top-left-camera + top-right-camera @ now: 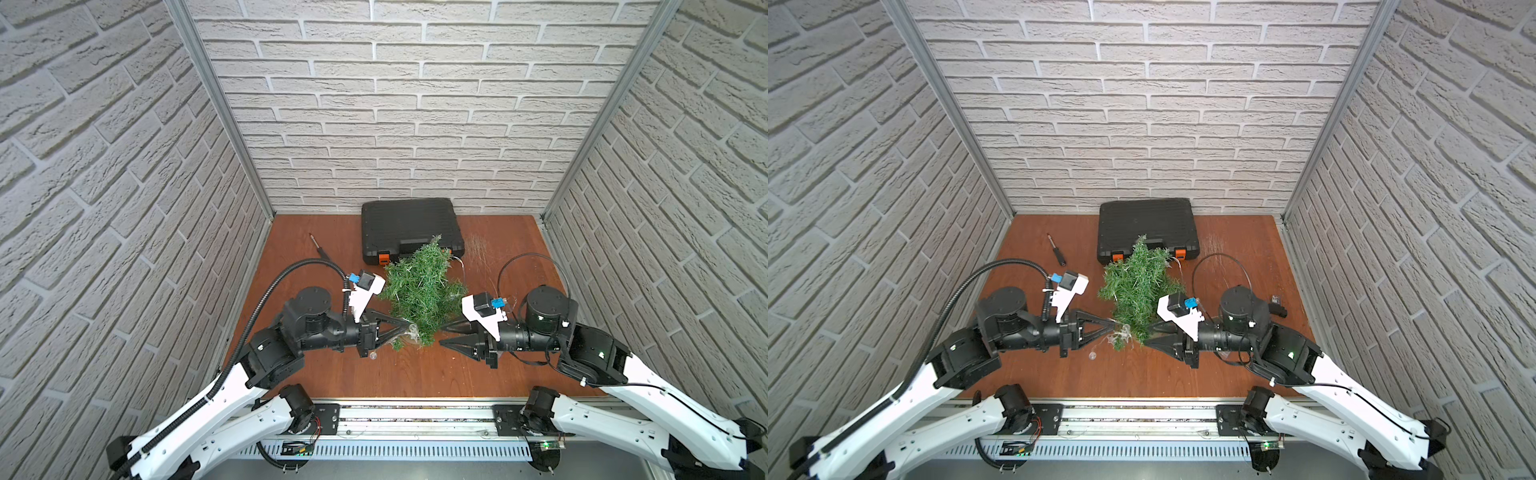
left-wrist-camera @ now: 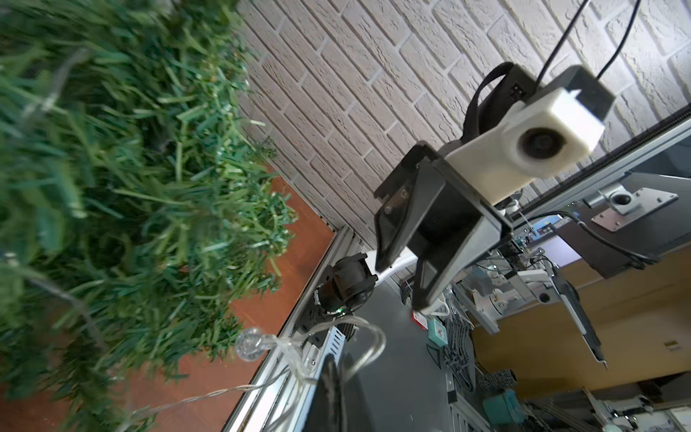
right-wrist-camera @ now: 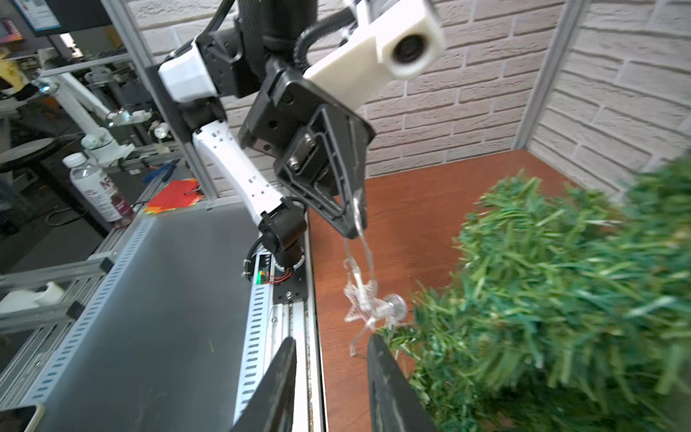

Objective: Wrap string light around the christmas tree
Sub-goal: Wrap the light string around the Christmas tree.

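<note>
The christmas tree [image 1: 419,291] stands on the table [image 1: 332,374] between the two grippers, just in front of a black case [image 1: 407,224] with orange latches [image 1: 384,258]. The left gripper [image 3: 353,230] has its fingers pressed together on the string light [image 3: 364,299], whose clear star and round bulb dangle against the tree's lower branches. The right gripper [image 3: 332,338] has its fingers spread, with nothing between them. Off the table, a bottle [image 3: 99,190] bears a label too blurred to read.

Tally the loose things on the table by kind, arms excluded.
Tree: 1
String light: 1
Case: 1
Screwdriver: 1
Total: 4
Small dark piece: unclear, not counted.
</note>
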Controlling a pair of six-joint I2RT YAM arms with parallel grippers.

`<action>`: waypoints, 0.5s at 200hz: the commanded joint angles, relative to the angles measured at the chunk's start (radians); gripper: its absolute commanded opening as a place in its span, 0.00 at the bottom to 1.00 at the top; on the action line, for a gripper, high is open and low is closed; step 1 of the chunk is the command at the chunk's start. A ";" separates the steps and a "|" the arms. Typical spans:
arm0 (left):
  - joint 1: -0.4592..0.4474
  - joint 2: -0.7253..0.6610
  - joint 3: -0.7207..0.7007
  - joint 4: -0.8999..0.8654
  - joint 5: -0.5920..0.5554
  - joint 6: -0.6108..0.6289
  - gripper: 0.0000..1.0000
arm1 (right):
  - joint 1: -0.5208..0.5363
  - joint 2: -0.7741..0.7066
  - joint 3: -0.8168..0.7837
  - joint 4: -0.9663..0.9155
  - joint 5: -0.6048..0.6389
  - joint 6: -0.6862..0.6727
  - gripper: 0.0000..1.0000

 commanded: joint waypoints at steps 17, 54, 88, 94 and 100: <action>-0.116 0.070 0.099 0.092 -0.138 -0.015 0.00 | 0.109 -0.007 -0.089 0.118 0.107 -0.013 0.33; -0.151 0.101 0.088 0.207 -0.206 -0.072 0.00 | 0.153 -0.020 -0.152 0.188 0.180 0.015 0.39; -0.166 0.134 0.113 0.248 -0.197 -0.093 0.00 | 0.165 -0.038 -0.185 0.223 0.248 0.031 0.39; -0.169 0.139 0.118 0.242 -0.207 -0.091 0.00 | 0.167 -0.046 -0.189 0.231 0.255 0.032 0.39; -0.170 0.142 0.123 0.238 -0.212 -0.089 0.00 | 0.170 -0.051 -0.197 0.242 0.258 0.034 0.39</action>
